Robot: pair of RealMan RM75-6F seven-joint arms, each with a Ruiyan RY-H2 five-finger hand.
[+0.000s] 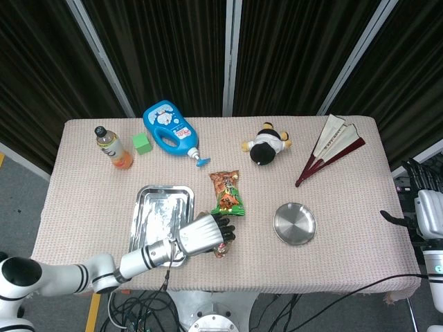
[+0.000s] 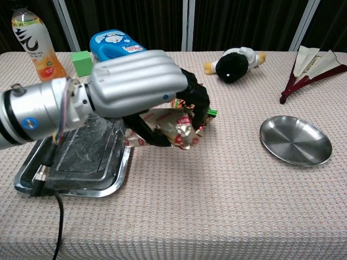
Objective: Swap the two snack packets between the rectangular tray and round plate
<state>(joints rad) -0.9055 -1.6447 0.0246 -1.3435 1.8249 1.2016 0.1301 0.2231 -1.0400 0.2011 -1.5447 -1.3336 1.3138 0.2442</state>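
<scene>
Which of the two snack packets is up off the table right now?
The crinkled red and silver packet, gripped in the left hand beside the rectangular tray. The orange and green packet lies flat on the tablecloth, untouched.
</scene>
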